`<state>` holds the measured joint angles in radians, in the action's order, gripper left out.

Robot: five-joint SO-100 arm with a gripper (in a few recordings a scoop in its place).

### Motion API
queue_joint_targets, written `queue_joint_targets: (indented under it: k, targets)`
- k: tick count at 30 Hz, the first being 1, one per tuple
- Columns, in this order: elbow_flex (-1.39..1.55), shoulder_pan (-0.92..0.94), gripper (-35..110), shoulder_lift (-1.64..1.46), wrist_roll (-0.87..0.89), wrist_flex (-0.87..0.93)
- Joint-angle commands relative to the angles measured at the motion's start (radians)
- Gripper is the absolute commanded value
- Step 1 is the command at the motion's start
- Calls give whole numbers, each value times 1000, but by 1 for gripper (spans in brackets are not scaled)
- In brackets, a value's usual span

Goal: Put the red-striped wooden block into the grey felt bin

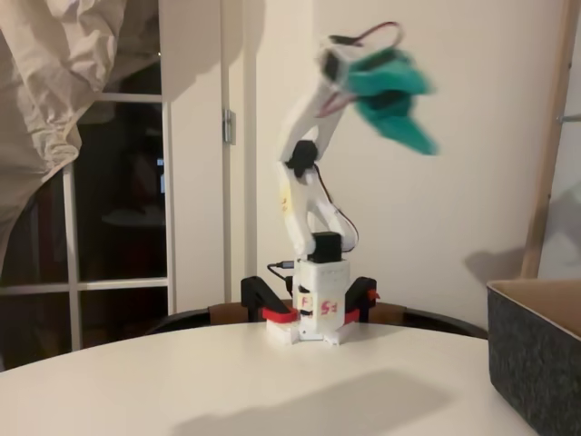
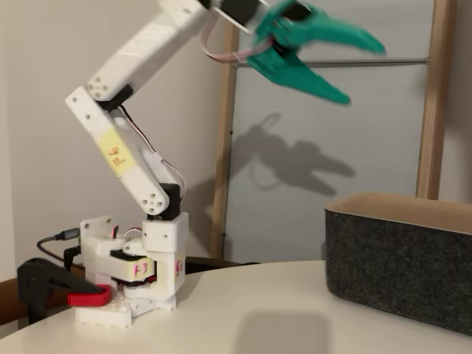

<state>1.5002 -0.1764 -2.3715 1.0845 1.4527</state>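
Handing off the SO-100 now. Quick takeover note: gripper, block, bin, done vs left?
Gripper: raised high in the air, teal jaws open, nothing between them in both fixed views; blurred in one.
Grey felt bin: on the white table, at the right in both fixed views, below and right of the gripper.
Red-striped wooden block: I cannot place it; the bin's inside is hidden from these angles.
Done: cannot confirm the drop.
Left: check inside the bin; if the block is absent, find it and place it.
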Motion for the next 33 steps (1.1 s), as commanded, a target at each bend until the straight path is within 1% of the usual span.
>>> queue_joint_targets:
  k: [1, 4, 7, 12, 20, 23, 26, 33]
  targets:
    - [11, 298, 26, -77, 212, 25]
    - [17, 531, 24, -78, 345, 25]
    - [46, 709, 23, -75, 416, 23]
    - [141, 885, 20, -75, 399, 23]
    - [397, 985, 16, -77, 276, 20]
    - [523, 994, 12, -87, 253, -5]
    - [663, 1000, 8, -117, 247, -87]
    - [956, 1017, 6, -250, 235, -399]
